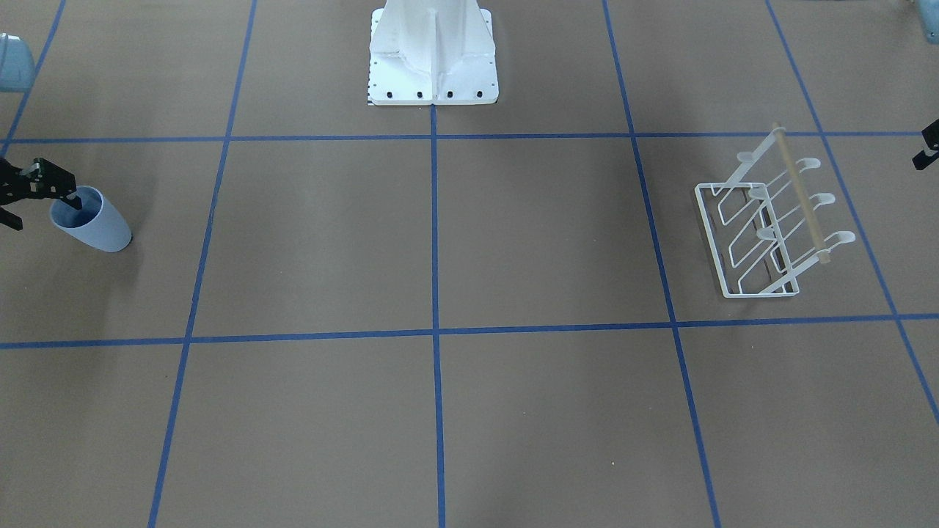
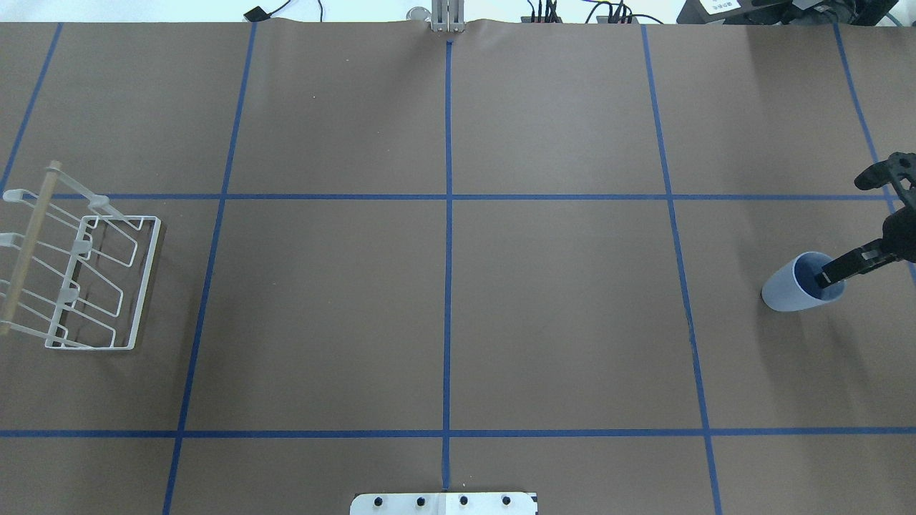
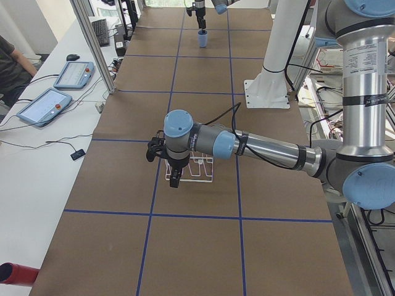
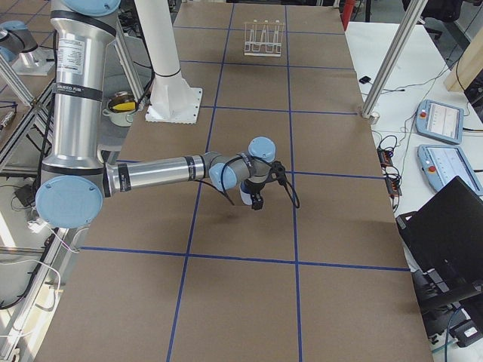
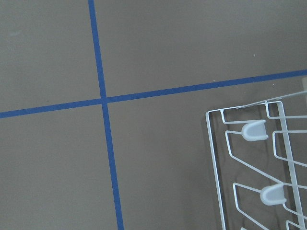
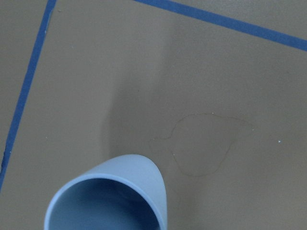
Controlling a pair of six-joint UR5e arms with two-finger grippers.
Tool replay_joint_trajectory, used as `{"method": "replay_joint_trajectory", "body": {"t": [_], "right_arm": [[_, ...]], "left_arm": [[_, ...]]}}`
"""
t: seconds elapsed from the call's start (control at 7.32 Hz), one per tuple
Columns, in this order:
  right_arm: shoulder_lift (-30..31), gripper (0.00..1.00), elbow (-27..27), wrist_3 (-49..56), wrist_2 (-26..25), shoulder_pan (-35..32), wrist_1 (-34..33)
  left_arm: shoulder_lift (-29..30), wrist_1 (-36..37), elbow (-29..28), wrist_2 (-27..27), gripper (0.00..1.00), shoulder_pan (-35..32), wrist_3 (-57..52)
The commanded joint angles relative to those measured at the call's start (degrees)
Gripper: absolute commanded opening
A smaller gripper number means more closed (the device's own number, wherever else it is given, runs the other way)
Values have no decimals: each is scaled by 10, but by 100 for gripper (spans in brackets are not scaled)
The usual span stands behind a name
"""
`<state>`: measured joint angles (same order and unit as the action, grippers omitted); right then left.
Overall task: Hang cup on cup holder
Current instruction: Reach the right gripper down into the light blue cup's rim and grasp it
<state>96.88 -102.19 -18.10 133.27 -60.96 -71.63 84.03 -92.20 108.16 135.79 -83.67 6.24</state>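
Note:
The light blue cup (image 1: 99,227) stands upright on the brown table at the robot's far right; it also shows in the overhead view (image 2: 791,290) and low in the right wrist view (image 6: 144,182). My right gripper (image 1: 40,209) is open, with one finger (image 2: 834,273) down inside the cup's rim and the other outside it. The white wire cup holder (image 1: 801,192) with its tan wooden bar sits at the robot's far left (image 2: 30,243); its prongs show in the left wrist view (image 5: 253,130). Only a black tip of my left gripper (image 1: 928,145) shows beside the holder in the front view; the gripper is open.
The white robot base pedestal (image 1: 433,51) stands at the table's middle on the robot's side. Blue tape lines (image 2: 449,214) divide the brown table into squares. Tablets and cables lie on the side bench (image 3: 46,105).

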Motion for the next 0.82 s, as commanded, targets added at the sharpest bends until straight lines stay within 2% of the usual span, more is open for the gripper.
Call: {"method": "replay_joint_trajectory", "body": {"t": [0.0,0.14,0.55,0.68], "right_arm": [[-2,41,12,-1,-4,13,-1],[-2,0,12,-1,-4,13,-1],[-7,0,-7,-11,4,11,-1],[-7,0,-22,-31,23,10,-1]], "left_arm": [[0,0,0,0,98,0,0],[0,0,-1,0,98,1,0],[1,-1,-1,0,98,1,0],[0,-1,-1,0,98,1,0]]}}
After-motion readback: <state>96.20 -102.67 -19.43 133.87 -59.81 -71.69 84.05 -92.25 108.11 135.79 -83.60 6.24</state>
